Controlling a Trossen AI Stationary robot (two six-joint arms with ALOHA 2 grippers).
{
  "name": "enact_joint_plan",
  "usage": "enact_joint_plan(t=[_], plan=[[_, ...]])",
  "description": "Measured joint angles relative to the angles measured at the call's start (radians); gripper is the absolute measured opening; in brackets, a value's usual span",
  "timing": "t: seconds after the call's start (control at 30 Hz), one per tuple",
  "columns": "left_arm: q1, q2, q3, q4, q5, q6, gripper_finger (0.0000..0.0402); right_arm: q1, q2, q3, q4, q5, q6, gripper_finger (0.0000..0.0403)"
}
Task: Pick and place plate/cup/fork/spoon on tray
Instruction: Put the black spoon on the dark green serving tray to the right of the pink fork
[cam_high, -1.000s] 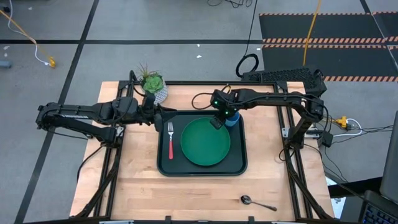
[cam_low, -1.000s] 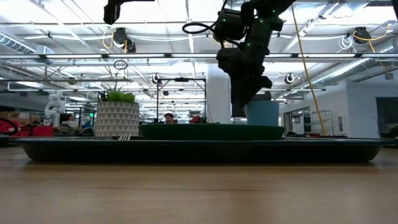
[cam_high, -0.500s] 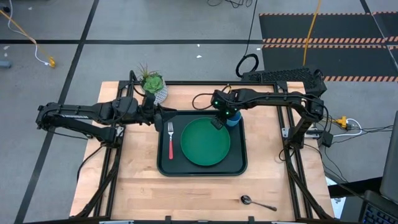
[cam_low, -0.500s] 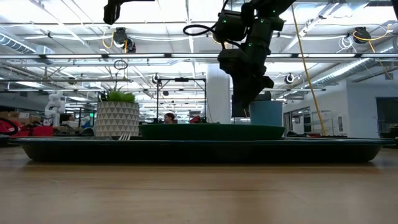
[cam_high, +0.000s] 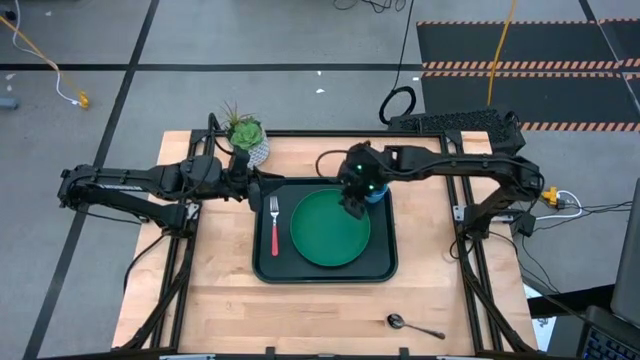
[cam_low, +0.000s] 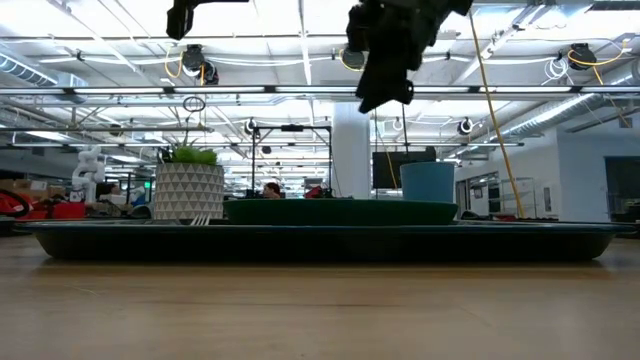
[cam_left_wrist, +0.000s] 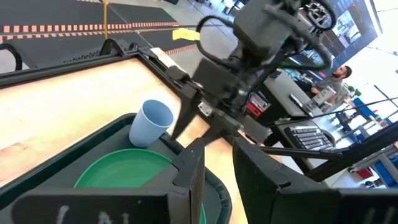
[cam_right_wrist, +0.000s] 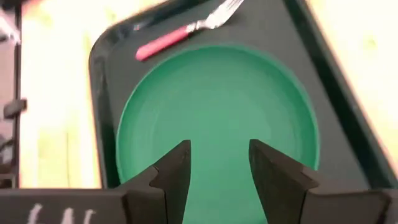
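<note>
Silver spoon (cam_high: 414, 325) lies near-right of our right gripper (cam_high: 351, 206), fingers spread, empty; handle points right; right arm nearer.

You have a green plate (cam_high: 330, 229) lying on a dark green-black tray (cam_high: 385, 268), with a light-blue cup (cam_low: 427, 182) beside it. The fork (cam_high: 274, 228) shows silver tines and a pink-red handle. The spoon (cam_high: 412, 325) is plain silver against the pale, light-brown wood grain of the worktop (cam_high: 230, 310). The plant pot (cam_low: 188, 192) is white with a dark triangular pattern, and its plant (cam_high: 243, 127) is green. Both arms are black, down to the right arm's fingers (cam_right_wrist: 175, 169). On the floor you see orange-and-black striped strips (cam_high: 520, 68).
</note>
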Motion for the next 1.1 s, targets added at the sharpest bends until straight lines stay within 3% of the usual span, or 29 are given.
enact_joint_plan(t=[0.27,0.63,0.77,0.9,1.1], plan=[[0.0,0.0,0.0,0.0,0.0,0.023,0.0086,0.017,0.0,0.0,-0.192,0.007,0.209,0.0155],[0.0,0.0,0.0,-0.011,0.027,0.048,0.0086,0.177,0.001,-0.001,-0.548,0.054,0.478,0.0155],[0.0,0.0,0.0,-0.016,0.035,0.052,0.0086,0.259,0.001,-0.001,-0.556,0.053,0.583,0.0155],[0.0,0.0,0.0,-0.077,0.036,0.079,0.0086,0.322,0.0,-0.03,-0.526,0.047,0.576,0.0155],[0.0,0.009,0.0,-0.268,0.09,0.072,0.0086,0.406,0.001,-0.122,-0.511,-0.123,0.634,0.0155]])
